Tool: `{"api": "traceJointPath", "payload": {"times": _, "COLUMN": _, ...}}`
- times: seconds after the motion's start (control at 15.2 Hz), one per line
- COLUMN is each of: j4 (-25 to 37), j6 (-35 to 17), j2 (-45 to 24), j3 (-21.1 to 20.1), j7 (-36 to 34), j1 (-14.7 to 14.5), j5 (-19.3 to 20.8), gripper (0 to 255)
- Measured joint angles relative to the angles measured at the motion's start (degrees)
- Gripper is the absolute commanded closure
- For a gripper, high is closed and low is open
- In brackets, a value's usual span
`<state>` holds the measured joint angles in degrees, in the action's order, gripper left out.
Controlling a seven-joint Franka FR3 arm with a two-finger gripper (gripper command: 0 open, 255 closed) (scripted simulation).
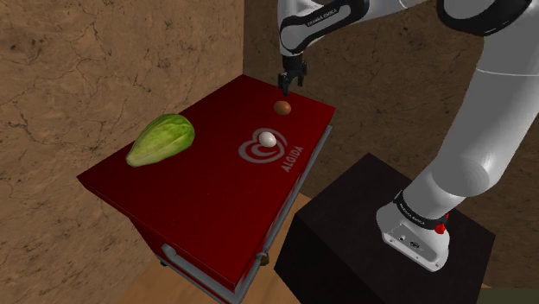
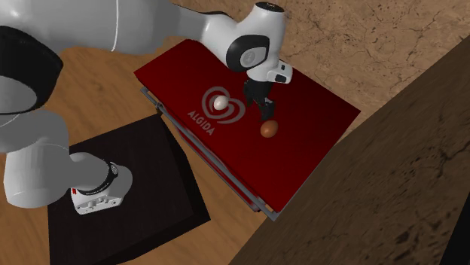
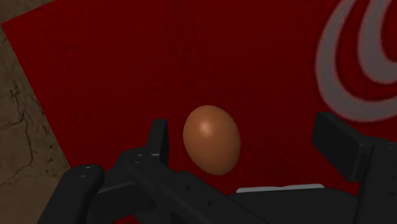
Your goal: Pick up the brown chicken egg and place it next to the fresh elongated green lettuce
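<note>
A brown egg (image 1: 282,107) lies on the red chest top (image 1: 207,186), near the corner farthest from the camera in the shoulder view. My black gripper (image 1: 291,85) hangs just above it, open. In the wrist view the brown egg (image 3: 212,139) sits between the two fingers, closer to one finger (image 3: 159,137), and neither touches it. The green lettuce (image 1: 161,139) lies at the shoulder view's left end of the top, well away from the egg. In the second exterior view my gripper (image 2: 266,111) is right over the brown egg (image 2: 269,129).
A white egg (image 1: 267,138) rests on the white swirl logo, between the brown egg and the lettuce. The black stand (image 1: 363,224) sits at the lower right. Brown stone walls (image 1: 78,69) close in behind the chest. The top drops off just beyond the brown egg.
</note>
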<state>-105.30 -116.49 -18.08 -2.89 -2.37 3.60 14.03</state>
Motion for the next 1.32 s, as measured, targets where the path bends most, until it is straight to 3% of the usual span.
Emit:
{"api": "traceJointPath", "payload": {"times": 0.66, "j4": 23.31, "j6": 2.68, "j2": -23.02, "j3": 1.05, "j7": 0.71, "j1": -0.34, "j5": 0.72, "gripper": 0}}
{"api": "traceJointPath", "payload": {"times": 1.32, "j4": 22.29, "j6": -1.46, "j2": -26.15, "j3": 1.48, "j7": 0.46, "j1": 0.22, "j5": 1.21, "gripper": 0}}
